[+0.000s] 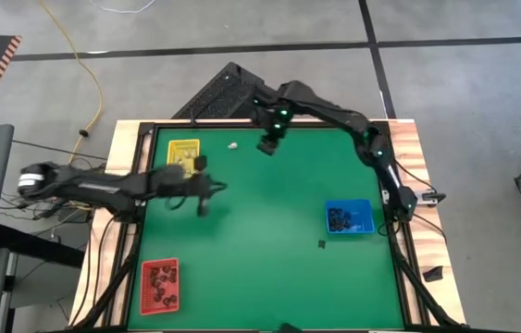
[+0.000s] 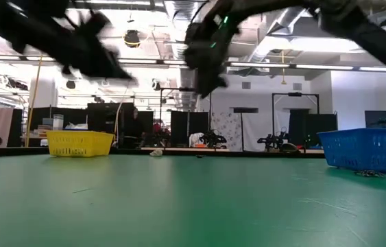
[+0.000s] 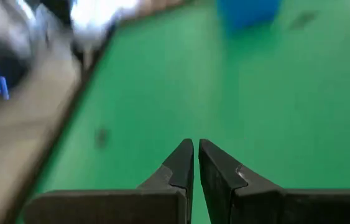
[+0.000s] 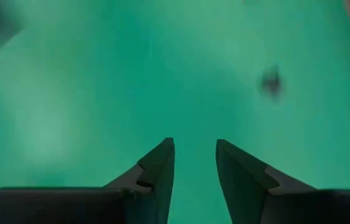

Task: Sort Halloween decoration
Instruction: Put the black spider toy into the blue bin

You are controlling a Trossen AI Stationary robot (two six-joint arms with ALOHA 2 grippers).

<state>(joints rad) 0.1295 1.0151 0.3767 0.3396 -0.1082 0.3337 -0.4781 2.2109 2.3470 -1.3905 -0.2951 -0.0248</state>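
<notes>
On the flat green worktop (image 1: pixel 260 250), the left tool (image 1: pixel 206 190) hangs near the yellow tray (image 1: pixel 183 154), its tapered dark fingers (image 3: pixel 184 163) pressed together on nothing. The right tool (image 1: pixel 267 143) hovers at the far edge – fingers (image 4: pixel 159 165) spread, empty. A whitish trinket (image 1: pixel 233 145) lies between tray and right tool; a black trinket (image 1: pixel 321 243) sits beside the blue slatted tray (image 1: pixel 349 217). Dark pieces fill the red tray (image 1: pixel 159 284).

green table (image 1: pixel 260 240), trays — yellow (image 1: pixel 184 151), red (image 1: pixel 159 284), blue (image 1: pixel 349 217)
</notes>
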